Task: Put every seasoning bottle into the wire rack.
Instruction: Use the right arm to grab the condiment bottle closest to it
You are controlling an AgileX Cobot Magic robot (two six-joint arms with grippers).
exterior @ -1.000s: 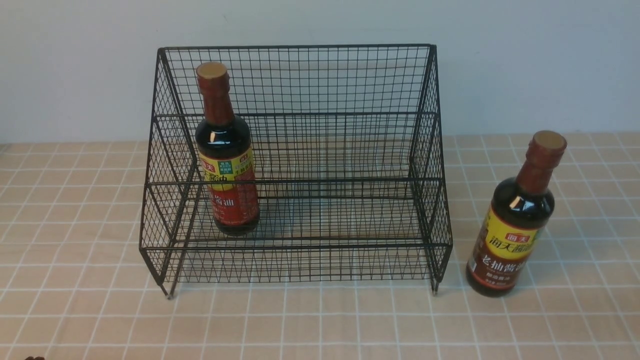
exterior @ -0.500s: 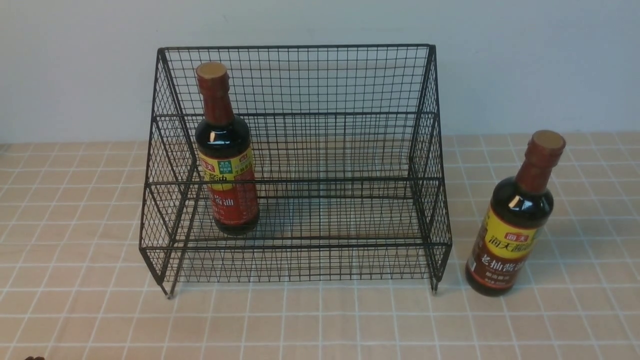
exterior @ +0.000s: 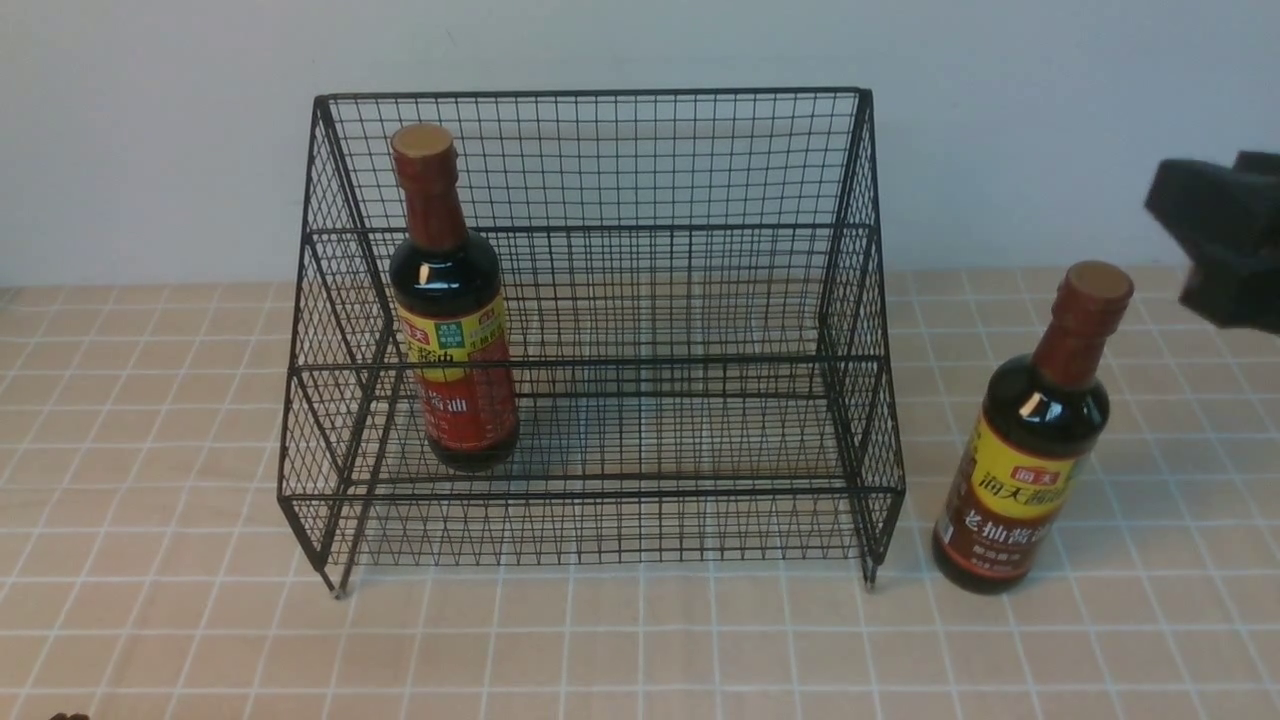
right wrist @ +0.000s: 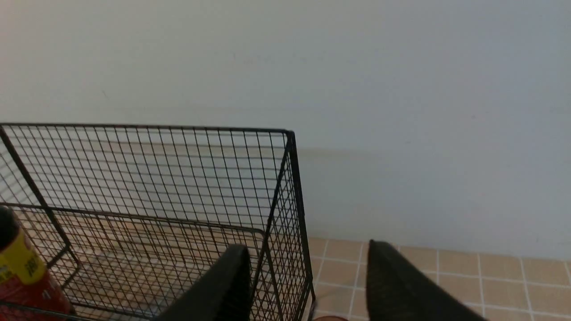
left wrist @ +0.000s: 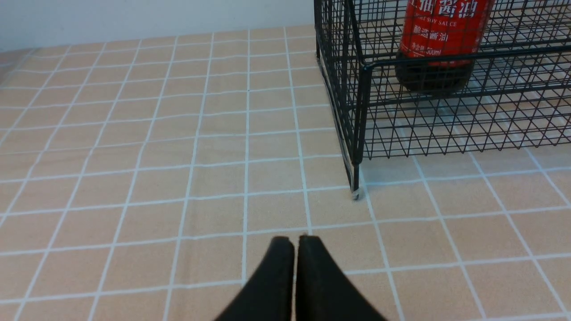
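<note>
Front view: brown-label bottle (exterior: 1030,440) near right claw (exterior: 1200,248)

The blurred right gripper (exterior: 1205,252) runs off the front view.

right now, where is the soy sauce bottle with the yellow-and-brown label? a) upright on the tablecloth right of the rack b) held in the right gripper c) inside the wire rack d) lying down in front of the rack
a: the yellow-and-brown-label soy sauce bottle stands upright on the checked tablecloth just outside the wire rack, on its right side; only the yellow-and-red-label soy sauce bottle is inside.
</note>
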